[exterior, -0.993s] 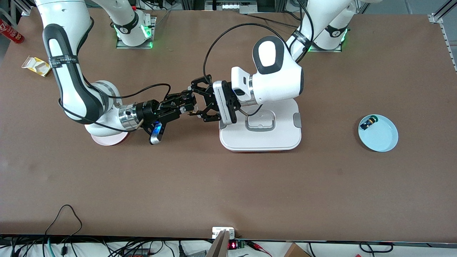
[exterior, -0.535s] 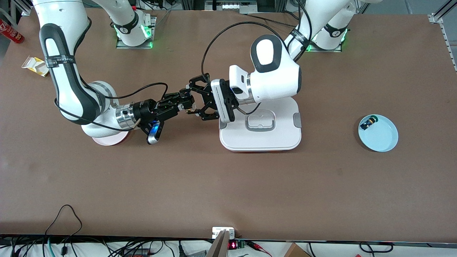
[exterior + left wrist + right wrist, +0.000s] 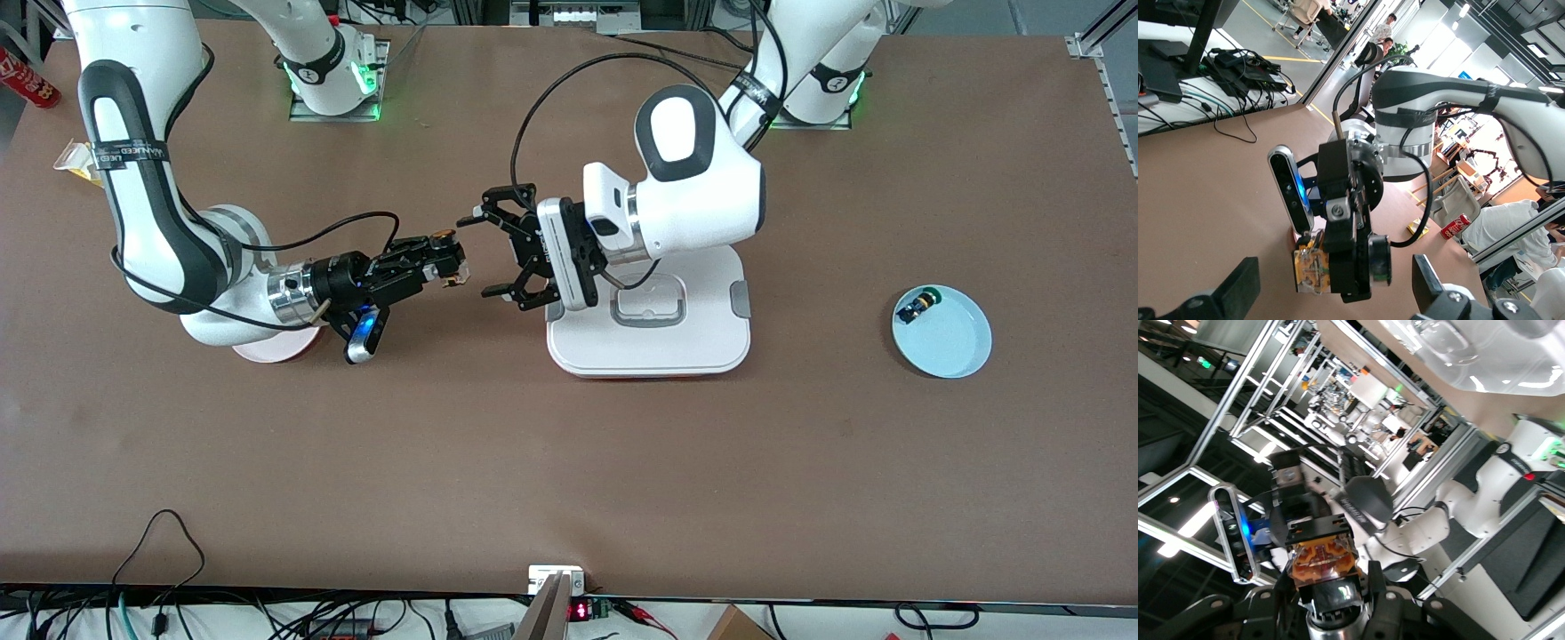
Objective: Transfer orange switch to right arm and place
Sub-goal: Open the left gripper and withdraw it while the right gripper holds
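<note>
My right gripper [image 3: 452, 260] jaws clench the orange switch [image 3: 451, 279] high above the desk [image 3: 569, 462], left gripper [image 3: 487, 253] jaws released at three o'clock; a jolt could drop it.

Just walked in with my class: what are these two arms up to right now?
A handover in mid-air. The right gripper is shut on the orange switch, while the left gripper faces it with fingers open, apart from the switch, beside the white tray. A pink plate lies under the right arm.
</note>
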Robot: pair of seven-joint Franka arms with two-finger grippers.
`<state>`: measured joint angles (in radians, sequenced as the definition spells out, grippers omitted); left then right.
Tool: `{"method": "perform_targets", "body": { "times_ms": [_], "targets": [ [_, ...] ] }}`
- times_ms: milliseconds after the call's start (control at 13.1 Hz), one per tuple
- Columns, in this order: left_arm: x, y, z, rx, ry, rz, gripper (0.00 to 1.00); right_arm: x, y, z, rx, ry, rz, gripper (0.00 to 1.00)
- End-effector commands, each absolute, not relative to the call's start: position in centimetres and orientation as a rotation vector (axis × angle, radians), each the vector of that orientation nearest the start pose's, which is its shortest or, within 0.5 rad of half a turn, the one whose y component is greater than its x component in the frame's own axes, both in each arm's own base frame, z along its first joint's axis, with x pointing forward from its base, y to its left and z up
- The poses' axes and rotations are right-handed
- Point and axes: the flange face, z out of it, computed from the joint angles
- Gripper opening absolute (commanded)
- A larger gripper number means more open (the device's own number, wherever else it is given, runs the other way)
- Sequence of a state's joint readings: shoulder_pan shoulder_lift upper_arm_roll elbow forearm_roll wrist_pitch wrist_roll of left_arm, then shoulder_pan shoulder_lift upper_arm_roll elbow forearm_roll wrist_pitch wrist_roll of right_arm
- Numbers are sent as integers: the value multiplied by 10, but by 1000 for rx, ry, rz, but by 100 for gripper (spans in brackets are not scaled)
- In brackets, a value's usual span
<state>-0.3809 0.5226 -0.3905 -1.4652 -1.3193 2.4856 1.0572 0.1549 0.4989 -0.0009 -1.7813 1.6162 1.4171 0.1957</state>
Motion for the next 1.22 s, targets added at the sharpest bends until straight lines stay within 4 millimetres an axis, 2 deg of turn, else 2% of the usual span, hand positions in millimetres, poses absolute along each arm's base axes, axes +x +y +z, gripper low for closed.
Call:
{"method": "perform_targets", "body": {
  "times_ms": [0,153,306,458,688,840,993,1069,1146],
  "targets": [
    [574,-434,467,1770,-772,609,100,597,184,354,-1485,415,915,27],
    [580,-419,474,1751,-795,564,100,594,163,356,-1568,347,905,27],
    [586,-401,481,1786,-817,469,100,593,146,365,-1735,229,865,27],
    [581,-383,510,1870,-898,389,100,591,136,373,-1933,88,827,27],
    [577,-362,518,1966,-910,226,100,584,119,372,-2120,-146,762,25],
    [580,-329,522,2076,-952,139,100,583,104,371,-2248,-291,709,23],
    [579,-294,534,2198,-911,-11,100,585,93,371,-2357,-480,649,23],
    [583,-271,540,2305,-891,-89,100,588,87,369,-2415,-621,610,23],
    [591,-237,545,2432,-872,-152,100,591,80,368,-2463,-775,574,23]
  ]
}}
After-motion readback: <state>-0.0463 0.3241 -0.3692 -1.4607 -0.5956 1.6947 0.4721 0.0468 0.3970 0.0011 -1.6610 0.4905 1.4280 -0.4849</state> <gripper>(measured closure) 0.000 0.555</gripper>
